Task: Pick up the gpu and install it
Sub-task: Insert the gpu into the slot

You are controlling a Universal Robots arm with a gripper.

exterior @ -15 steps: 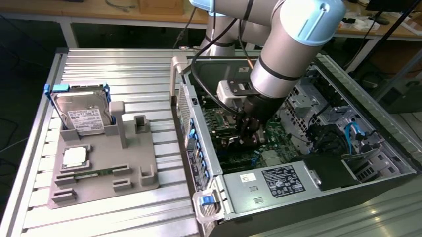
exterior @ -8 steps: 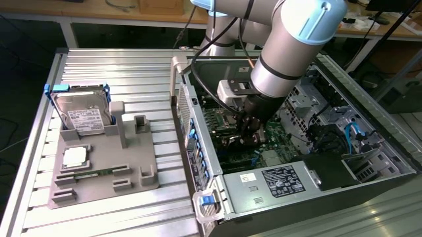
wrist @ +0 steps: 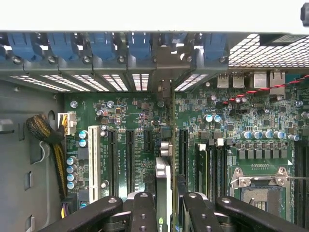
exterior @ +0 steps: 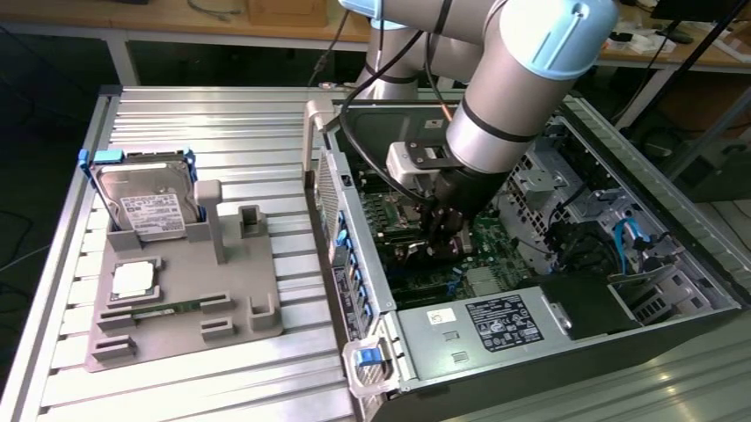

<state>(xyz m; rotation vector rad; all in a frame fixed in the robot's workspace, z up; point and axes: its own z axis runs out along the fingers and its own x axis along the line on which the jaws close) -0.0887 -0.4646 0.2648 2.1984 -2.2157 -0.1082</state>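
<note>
Reaching down into the open computer case, the arm had its gripper low over the motherboard. In the wrist view we saw the gripper with its fingers pinching the gpu, held edge-on and upright between the pads. The card ran toward the rear wall of the case, its far end reaching a metal bracket beside the row of blue slot clips. It stood in line with the expansion slots, between two black ones; whether it was fully seated we could not tell, since the lower edge was hidden. In the exterior view the gpu was hard to make out behind the fingers.

On the metal table, towards the exterior view's left of the case, we saw a grey parts holder. The hard drive in its blue frame stood upright at the holder's far end, and a narrow green memory stick stood on its edge nearer the front edge. The power supply sat in the near corner of the case.
</note>
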